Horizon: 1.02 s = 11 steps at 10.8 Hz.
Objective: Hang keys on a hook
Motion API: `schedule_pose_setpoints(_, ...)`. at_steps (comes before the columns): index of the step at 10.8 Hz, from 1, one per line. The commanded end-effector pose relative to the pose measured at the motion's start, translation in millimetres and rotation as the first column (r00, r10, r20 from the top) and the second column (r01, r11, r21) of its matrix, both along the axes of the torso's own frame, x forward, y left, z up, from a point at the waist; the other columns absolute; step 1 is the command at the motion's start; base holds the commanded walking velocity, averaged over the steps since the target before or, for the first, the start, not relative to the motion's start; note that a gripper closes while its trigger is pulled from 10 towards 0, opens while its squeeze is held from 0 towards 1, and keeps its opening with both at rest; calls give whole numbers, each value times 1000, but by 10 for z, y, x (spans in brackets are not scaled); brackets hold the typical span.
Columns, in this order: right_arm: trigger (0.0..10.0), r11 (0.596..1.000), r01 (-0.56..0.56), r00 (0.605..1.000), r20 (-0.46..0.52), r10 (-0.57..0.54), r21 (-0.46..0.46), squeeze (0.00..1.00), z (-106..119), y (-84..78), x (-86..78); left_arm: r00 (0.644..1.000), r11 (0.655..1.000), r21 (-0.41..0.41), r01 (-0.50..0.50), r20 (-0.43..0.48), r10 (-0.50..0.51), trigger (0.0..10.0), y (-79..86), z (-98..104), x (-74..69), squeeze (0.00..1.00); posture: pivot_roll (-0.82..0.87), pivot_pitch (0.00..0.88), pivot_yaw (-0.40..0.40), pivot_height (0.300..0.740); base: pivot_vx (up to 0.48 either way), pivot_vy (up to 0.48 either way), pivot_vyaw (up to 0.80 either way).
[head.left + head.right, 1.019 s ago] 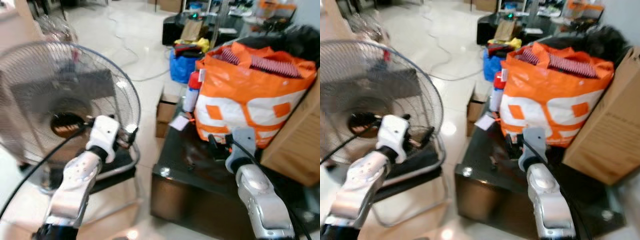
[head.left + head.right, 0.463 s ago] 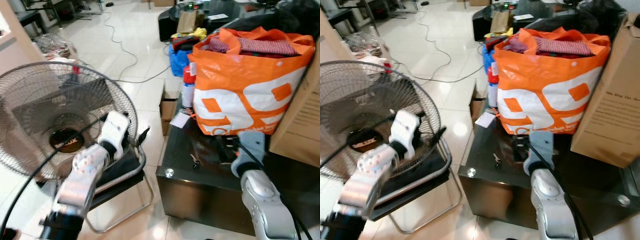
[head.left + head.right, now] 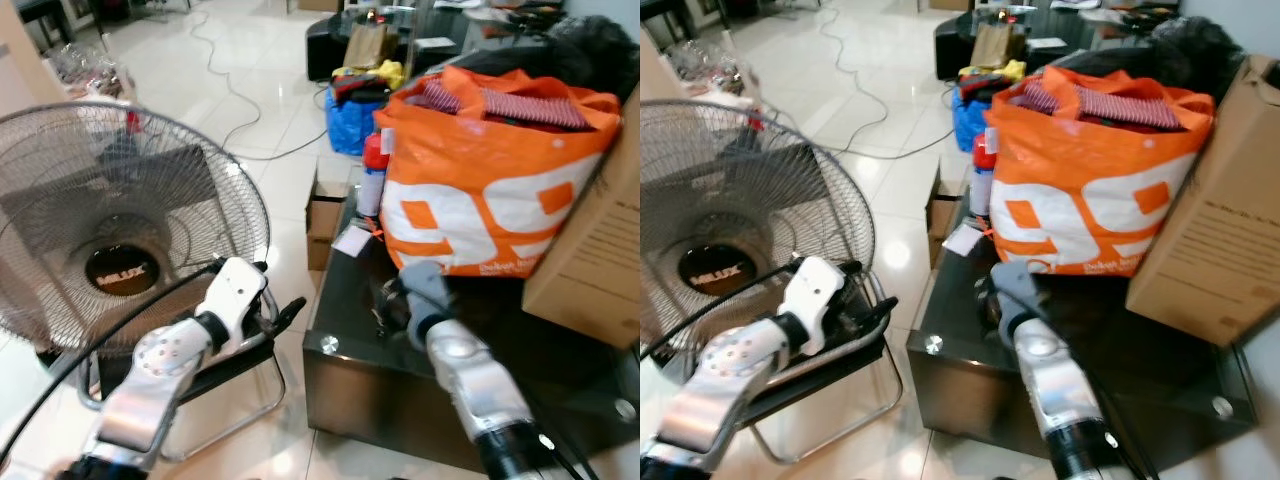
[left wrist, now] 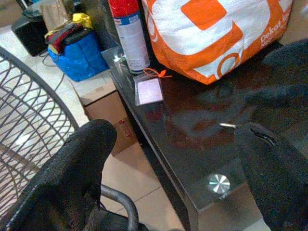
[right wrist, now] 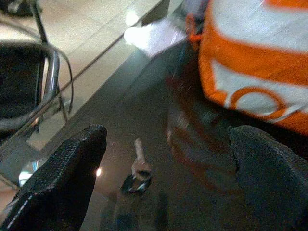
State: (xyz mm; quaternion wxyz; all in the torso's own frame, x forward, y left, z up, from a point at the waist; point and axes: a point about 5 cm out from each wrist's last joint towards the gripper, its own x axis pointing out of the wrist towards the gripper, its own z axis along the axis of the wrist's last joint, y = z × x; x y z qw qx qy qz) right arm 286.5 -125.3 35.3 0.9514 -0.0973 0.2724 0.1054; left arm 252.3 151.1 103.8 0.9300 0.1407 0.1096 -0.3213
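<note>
dark glass table (image 3: 560, 375) | on it: keys (image 5: 136, 172), orange bag (image 3: 490, 180), spray can (image 3: 371, 178), cardboard box (image 3: 590, 260)

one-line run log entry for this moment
stage: reaching for keys | right gripper: open over keys on dark table | left gripper: open, idle near fan | hook: unseen

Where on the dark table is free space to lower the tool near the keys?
The table is bare around the keys, between its front edge and the orange bag. The right tool hangs open over it. The back is crowded: bag, spray can, cardboard box.
</note>
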Motion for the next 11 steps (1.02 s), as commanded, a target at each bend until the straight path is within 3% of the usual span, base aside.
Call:
schedule_pose_setpoints(1, 10000, 1000, 7, 1000, -23, -7, 23, 1000, -49, 0, 6, 1000, 1000, -2, 13, -8, -13, 10000, 10, 29, -16, 0, -68, 0, -15, 740, 0, 0, 0)
schedule_pose_setpoints(2, 10000, 995, 19, 996, -87, -11, 102, 1000, -178, 86, 0, 999, 1000, 13, 21, -36, -21, 10000, 65, 26, -80, 0, -59, 0, -19, 740, 0, 0, 0)
schedule_pose_setpoints(4, 10000, 984, 57, 992, -117, -38, 167, 1000, -260, 159, 1, 996, 998, 24, 51, -71, -49, 10000, 92, 34, -165, 0, -45, 48, -27, 740, 0, 0, 0)
schedule_pose_setpoints(5, 10000, 970, 131, 984, -146, -101, 207, 0, -334, 168, -4, 987, 995, 11, 98, -129, -96, 10000, 87, 33, -281, 0, -38, 83, -35, 740, 0, 0, 0)
schedule_pose_setpoints(7, 10000, 945, 176, 977, -162, -135, 276, 0, -378, 229, -16, 969, 987, 4, 164, -187, -160, 10000, 85, 32, -427, 0, -21, 116, -47, 740, 0, 0, 0)
schedule_pose_setpoints(11, 10000, 910, 256, 967, -106, -234, 326, 0, -366, 283, 29, 966, 989, 14, 149, -215, -143, 10000, 177, 167, -622, 0, 18, 187, -66, 740, 0, 0, 0)
